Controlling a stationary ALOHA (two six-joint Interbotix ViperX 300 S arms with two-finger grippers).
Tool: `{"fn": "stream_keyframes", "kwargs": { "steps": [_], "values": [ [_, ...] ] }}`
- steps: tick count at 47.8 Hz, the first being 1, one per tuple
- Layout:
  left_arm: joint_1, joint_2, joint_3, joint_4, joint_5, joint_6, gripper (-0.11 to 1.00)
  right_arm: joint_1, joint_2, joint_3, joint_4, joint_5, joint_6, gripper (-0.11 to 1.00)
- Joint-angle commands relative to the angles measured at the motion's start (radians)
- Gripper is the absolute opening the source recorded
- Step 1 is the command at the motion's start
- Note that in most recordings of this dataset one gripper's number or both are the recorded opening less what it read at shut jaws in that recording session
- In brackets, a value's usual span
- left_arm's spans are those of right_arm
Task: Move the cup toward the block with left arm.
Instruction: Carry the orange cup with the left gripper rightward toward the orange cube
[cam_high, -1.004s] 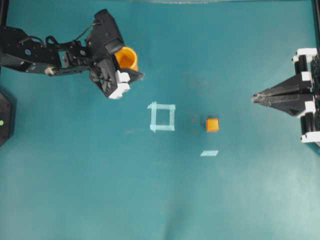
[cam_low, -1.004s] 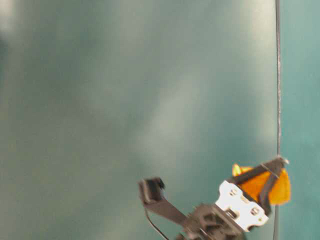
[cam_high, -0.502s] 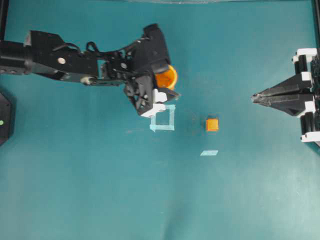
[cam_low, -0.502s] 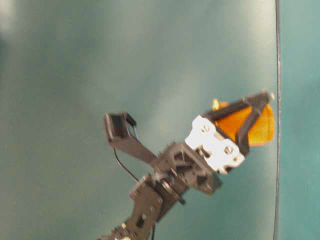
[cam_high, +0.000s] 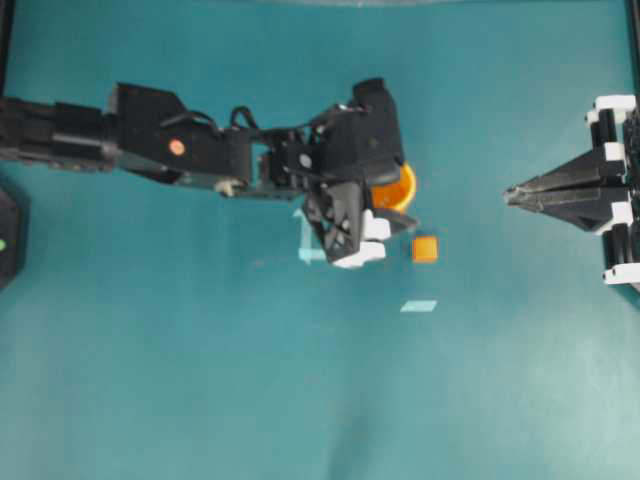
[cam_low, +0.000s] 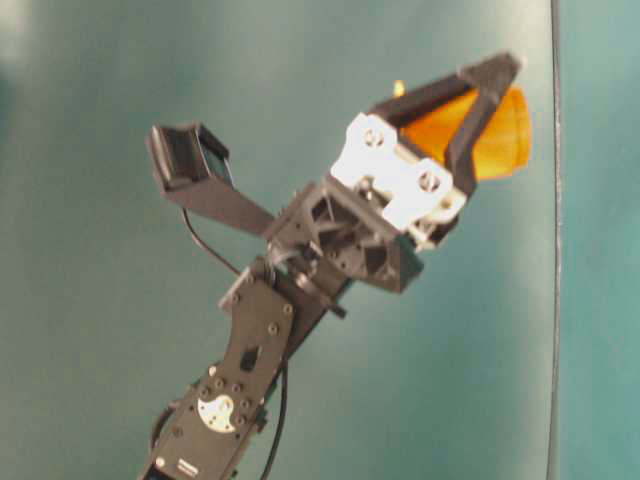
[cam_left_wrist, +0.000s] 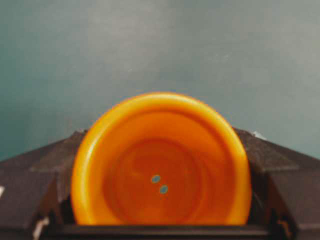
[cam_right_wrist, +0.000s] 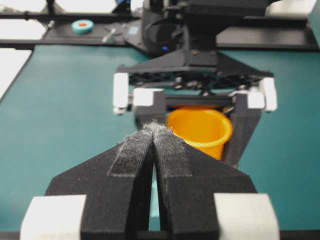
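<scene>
The orange cup (cam_high: 404, 185) is held tilted between the fingers of my left gripper (cam_high: 398, 198), which is shut on it. In the left wrist view the cup's mouth (cam_left_wrist: 160, 165) fills the lower middle of the frame, with a black finger (cam_left_wrist: 55, 160) on each side. The small orange block (cam_high: 425, 249) lies on the teal table just in front and to the right of the cup, not touching it. The right wrist view shows the cup (cam_right_wrist: 200, 127) straight ahead; its base is hidden. My right gripper (cam_high: 508, 196) rests shut at the right edge with nothing in it.
A pale tape square (cam_high: 305, 240) is mostly covered by the left wrist. A short tape strip (cam_high: 419, 306) lies in front of the block. The left arm (cam_high: 170, 150) stretches across the back left of the table.
The left arm has swung right with the cup, from the back left past the tape square to just beside the block. The right gripper has not moved.
</scene>
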Motion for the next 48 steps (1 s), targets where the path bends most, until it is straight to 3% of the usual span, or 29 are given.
{"fn": "stream_keyframes", "kwargs": {
  "steps": [1,16,32,48],
  "values": [
    [-0.018,0.005,-0.054,0.003,-0.005,0.002,0.63,0.000,-0.002,-0.029,0.000,-0.006,0.002,0.00],
    [-0.043,0.114,-0.175,0.003,0.006,0.003,0.63,0.000,-0.002,-0.029,0.000,-0.005,0.002,0.00],
    [-0.054,0.201,-0.314,0.003,0.092,0.005,0.63,0.002,-0.003,-0.031,0.000,-0.005,0.000,0.00],
    [-0.071,0.235,-0.360,0.005,0.104,0.005,0.63,0.000,-0.003,-0.029,0.000,-0.005,0.000,0.00]
  ]
}}
